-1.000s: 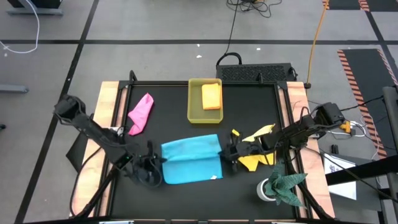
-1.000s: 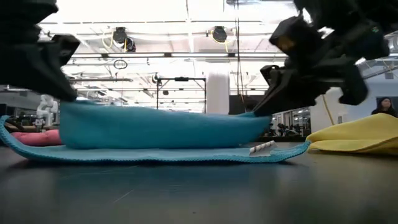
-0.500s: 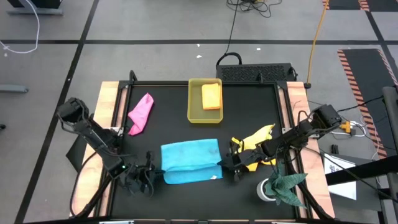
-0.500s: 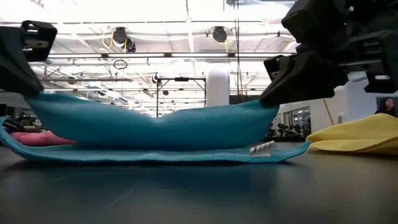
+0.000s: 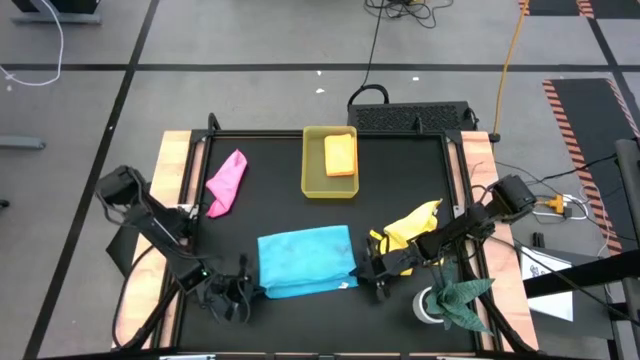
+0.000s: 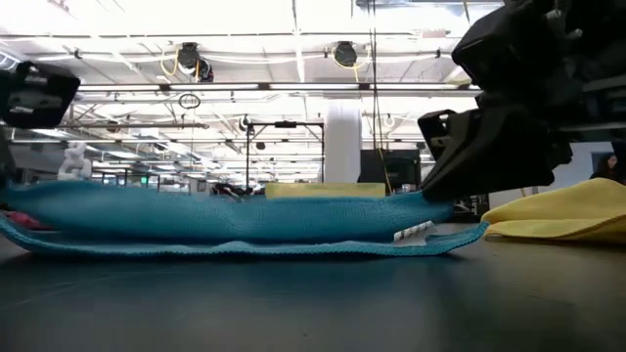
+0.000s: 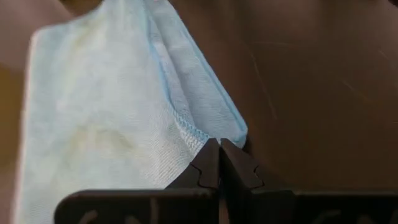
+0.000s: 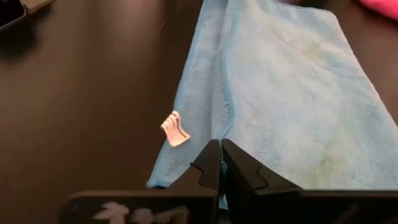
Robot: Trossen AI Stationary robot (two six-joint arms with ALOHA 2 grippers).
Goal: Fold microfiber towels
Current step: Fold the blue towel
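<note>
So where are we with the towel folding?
Done: the orange towel lies folded in the yellow tray. In hand: the left gripper and right gripper, fingers shut, pinch the blue towel's doubled-over corners. Left: the pink towel and yellow towel lie crumpled.

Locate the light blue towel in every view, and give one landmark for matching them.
High view: light blue towel, near-centre, between both grippers.
Low view: spread across the middle.
Left wrist view: fills the upper left.
Right wrist view: fills the right.
Shared landmark: its white tag, also in the low and high views.
</note>
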